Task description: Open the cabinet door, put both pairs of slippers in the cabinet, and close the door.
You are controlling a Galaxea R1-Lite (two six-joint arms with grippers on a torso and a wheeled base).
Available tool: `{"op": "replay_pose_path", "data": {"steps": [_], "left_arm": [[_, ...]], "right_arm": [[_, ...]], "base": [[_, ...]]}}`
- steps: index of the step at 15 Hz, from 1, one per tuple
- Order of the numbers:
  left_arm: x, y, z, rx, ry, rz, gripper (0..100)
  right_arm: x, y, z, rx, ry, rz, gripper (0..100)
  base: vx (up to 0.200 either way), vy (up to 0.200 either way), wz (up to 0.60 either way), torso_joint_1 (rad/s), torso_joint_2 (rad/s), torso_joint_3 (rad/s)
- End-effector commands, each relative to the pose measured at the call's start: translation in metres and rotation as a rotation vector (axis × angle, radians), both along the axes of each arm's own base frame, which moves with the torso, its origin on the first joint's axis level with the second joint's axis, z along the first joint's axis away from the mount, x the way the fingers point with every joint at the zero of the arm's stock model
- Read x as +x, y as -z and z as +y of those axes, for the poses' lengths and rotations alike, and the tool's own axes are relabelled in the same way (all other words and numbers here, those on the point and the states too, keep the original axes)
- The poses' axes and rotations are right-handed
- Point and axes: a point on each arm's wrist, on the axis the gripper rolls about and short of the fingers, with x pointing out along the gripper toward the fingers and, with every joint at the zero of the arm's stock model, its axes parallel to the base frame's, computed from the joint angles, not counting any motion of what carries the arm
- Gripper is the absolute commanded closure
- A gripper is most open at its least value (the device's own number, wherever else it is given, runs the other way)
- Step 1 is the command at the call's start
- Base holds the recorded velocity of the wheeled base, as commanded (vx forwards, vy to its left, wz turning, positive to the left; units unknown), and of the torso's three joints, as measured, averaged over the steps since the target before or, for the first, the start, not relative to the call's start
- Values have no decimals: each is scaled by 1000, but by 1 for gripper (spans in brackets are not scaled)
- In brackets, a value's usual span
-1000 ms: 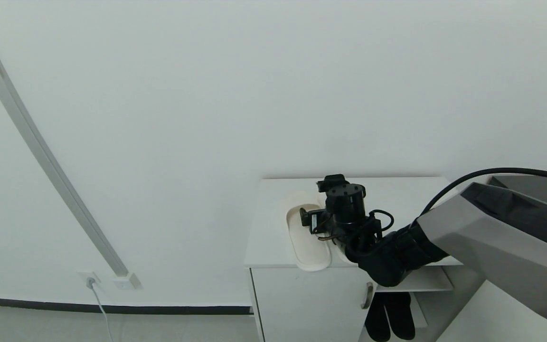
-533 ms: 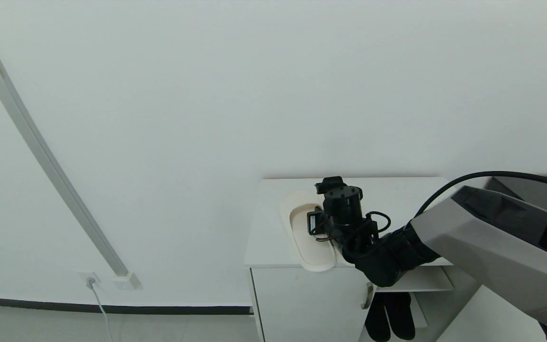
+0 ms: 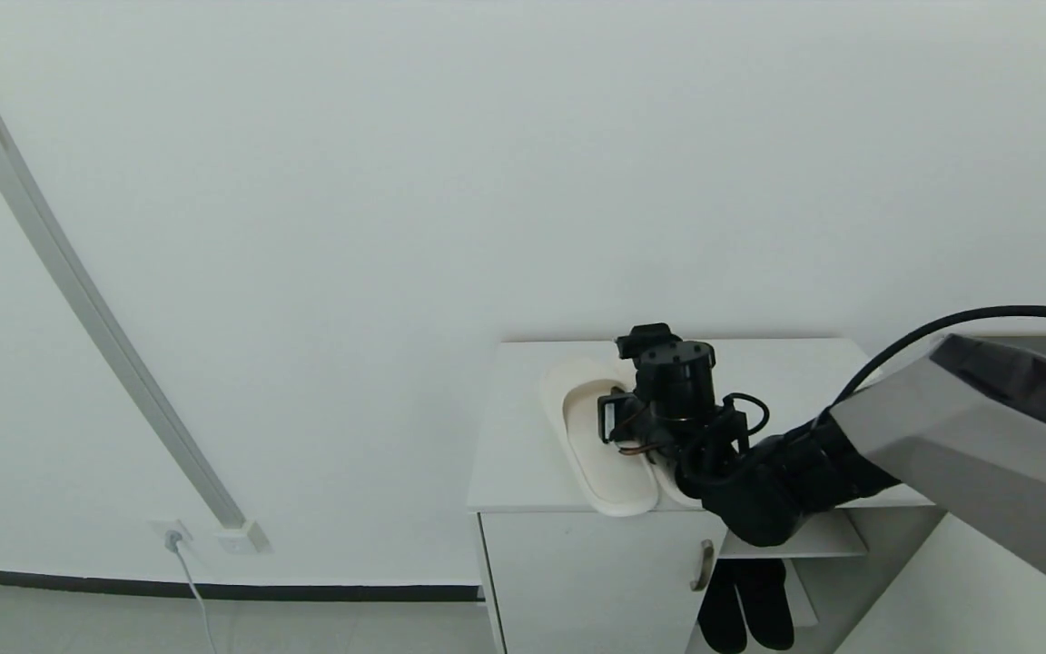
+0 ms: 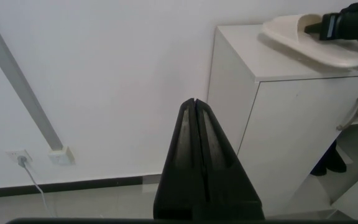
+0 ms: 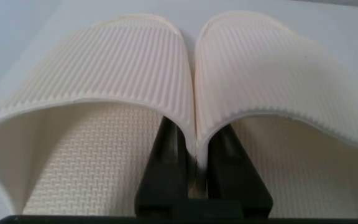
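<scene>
The right gripper (image 5: 196, 152) is clamped on the pair of cream, ribbed foam slippers (image 3: 609, 459). One black finger is pushed under each strap, and the two touching inner strap walls are pinched between them. The pair is held toes toward 12 o'clock over the flat top of the white cabinet (image 3: 786, 381), nearer its 9 o'clock side. The heels hang just past the front edge at 6 o'clock.

Over the last second the pair has been moved over the top toward 4 o'clock, and the wrist and forearm have swung the same way. A second heel, hidden behind the wrist a second ago, is now seen beside the first. The soles appear to be coming up off the top, with a shadow beneath them, so this is judged the start of a lift rather than a slide toward the edge. Both slippers have travelled together, which suggests the pinch is holding and one carry may serve for the pair.

At 5 o'clock from the gripper the cabinet's right half stands open. A pair of black slippers (image 3: 745, 604) is already stowed low inside, and a bare white shelf (image 3: 795, 543) is seen just under the top. The closed left door (image 3: 577, 581) carries a curved handle (image 3: 707, 563).

The left gripper (image 4: 194, 143) is held low with its fingers pressed together on nothing, well apart at 9 o'clock of the cabinet.

Half the stowing is done — the cream pair is yet to be lowered in and the door shut.
</scene>
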Motion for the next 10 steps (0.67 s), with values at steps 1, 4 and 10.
{"op": "replay_pose_path", "data": {"steps": [1,4,10], "left_arm": [[0,0,0,0,0,2,100],[0,0,0,1,1,0,100],[0,0,0,3,1,2,100]], "right_arm": [[-33,-34,-18,27,-52,-18,100],[-81,-47,-35,24,-146,5,100],[-148,-65,-43,38,-273,-4,100]], "base": [[0,0,0,0,0,0],[0,0,0,0,0,0],[0,0,0,0,0,0]]}}
